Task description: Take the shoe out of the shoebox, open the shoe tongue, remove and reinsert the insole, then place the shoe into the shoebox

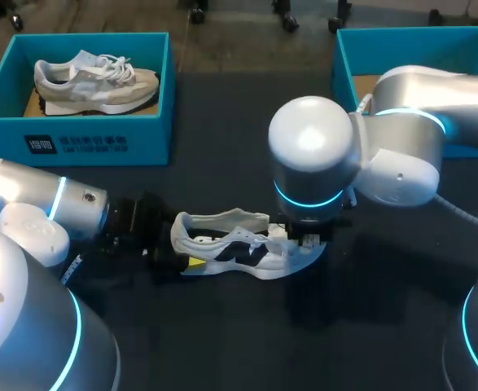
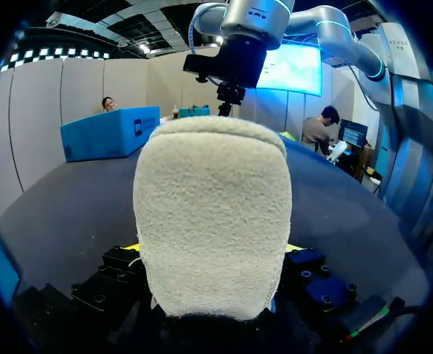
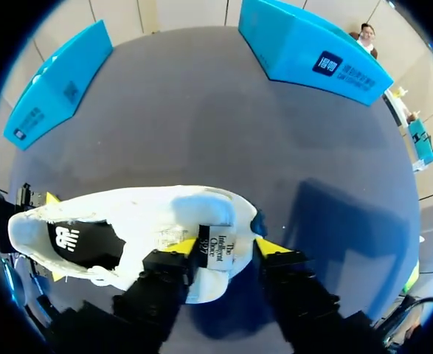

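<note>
Right at the middle of the dark surface (image 1: 222,342) lies the white shoe (image 1: 222,244), sole down, its heel towards 9 o'clock and its toe towards 3 o'clock in the head view. My left gripper (image 2: 212,249) comes in from 9 o'clock and its jaws are closed on the shoe's fleecy heel (image 2: 212,192), with a yellow tip showing at each side of it. My right gripper (image 3: 229,247) hangs over the shoe from above, near the toe end. Its jaws stand apart with the raised tongue (image 3: 217,251) between them. The tongue's label lies against one of the fingers (image 3: 188,245), and a gap shows between it and the other. Through the shoe's opening, the dark insole (image 3: 80,243) shows inside, between the tongue and the heel. A blue shoebox (image 1: 92,134) stands at 10 o'clock, well apart from the shoe, and holds a second, beige sneaker (image 1: 92,81) standing sole down. Another blue box (image 1: 342,69) stands at 2 o'clock, partly hidden behind my right arm.
</note>
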You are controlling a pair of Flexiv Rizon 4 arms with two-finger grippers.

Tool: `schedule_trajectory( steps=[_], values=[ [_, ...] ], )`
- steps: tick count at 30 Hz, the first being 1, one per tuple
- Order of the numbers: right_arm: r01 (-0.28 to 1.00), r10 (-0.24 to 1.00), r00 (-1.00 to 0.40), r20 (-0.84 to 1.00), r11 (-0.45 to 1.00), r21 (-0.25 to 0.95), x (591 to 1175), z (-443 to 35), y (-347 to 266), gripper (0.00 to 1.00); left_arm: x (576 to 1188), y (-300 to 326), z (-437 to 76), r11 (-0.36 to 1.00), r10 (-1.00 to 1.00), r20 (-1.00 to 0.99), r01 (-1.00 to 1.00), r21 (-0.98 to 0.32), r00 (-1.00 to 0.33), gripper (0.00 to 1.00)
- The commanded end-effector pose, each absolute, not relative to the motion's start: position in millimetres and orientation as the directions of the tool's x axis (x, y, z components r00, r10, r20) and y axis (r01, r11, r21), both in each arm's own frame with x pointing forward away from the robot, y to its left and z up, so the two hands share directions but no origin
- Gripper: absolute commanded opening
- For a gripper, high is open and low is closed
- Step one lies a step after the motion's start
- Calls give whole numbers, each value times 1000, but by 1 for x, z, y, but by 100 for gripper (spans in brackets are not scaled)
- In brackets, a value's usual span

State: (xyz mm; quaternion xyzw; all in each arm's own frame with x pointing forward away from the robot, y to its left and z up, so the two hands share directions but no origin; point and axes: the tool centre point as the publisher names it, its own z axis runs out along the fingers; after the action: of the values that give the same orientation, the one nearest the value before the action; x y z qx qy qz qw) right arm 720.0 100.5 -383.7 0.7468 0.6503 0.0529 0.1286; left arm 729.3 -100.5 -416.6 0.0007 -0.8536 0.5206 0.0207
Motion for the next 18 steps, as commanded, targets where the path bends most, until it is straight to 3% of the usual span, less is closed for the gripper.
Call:
schedule_trajectory(
  steps=[1, 10, 18],
  values=[
    [952, 986, 142, -90, -111, 284, 716, -372, 100, 100, 731, -101, -419, 460, 19, 37, -24, -888, -999, 0],
    [935, 991, 63, -118, -17, 355, 723, -338, 102, 100, 731, -101, -419, 460, 19, 37, -24, -888, -999, 0],
    [867, 970, -146, -194, 220, 446, 738, -303, 113, 100, 731, -101, -419, 460, 19, 37, -24, -888, -999, 0]
  ],
)
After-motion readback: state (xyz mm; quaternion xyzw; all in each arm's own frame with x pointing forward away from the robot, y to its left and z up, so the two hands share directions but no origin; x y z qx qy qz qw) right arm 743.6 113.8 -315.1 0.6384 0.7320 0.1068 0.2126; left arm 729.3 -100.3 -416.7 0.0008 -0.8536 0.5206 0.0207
